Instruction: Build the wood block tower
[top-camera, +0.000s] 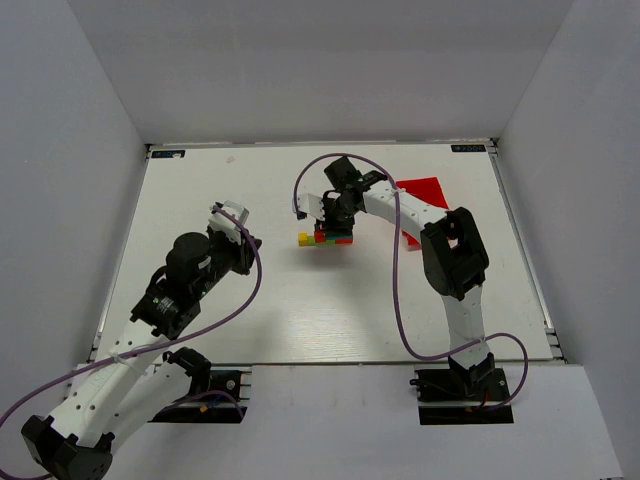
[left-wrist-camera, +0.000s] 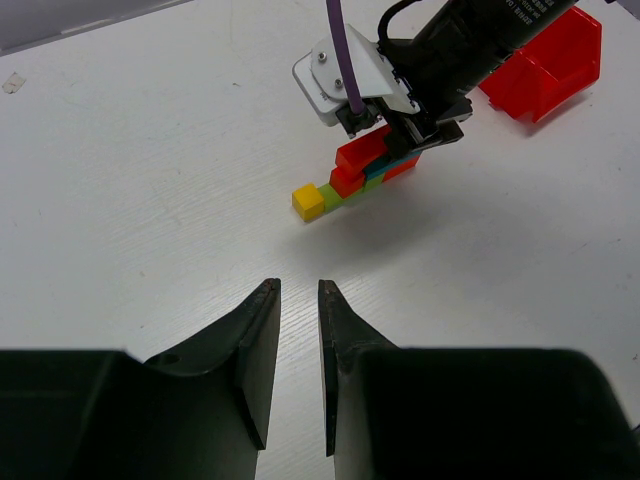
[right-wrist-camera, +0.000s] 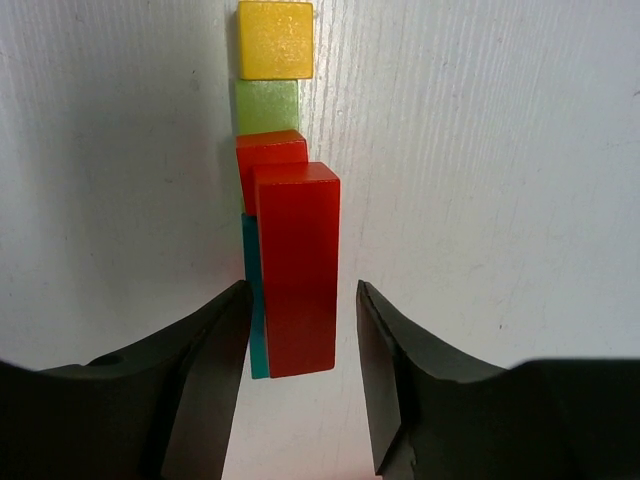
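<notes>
Tower (top-camera: 326, 238) looking mostly stacked; right fingers (right-wrist-camera: 212, 355) standing open around top red bar (right-wrist-camera: 297, 260), left fingers (left-wrist-camera: 256, 345) idling slightly apart, empty.

We find the wood block tower (top-camera: 326, 238) on the desk (top-camera: 250, 320), about midway between the left and right edges and slightly nearer the far edge. Its blocks run in a line from left to right. A single cube lies at the left end, touching the next cube, and from there the blocks step upward to the right end, where a long block lies on another bar. The right pincer (right-wrist-camera: 300, 290) hangs over that right end, with one jaw on each side of the top block. A bin (top-camera: 420, 192) sits behind and to the right of the tower, toward the far right corner. The left pincer (left-wrist-camera: 298, 290) is left of the tower, well apart from it.
</notes>
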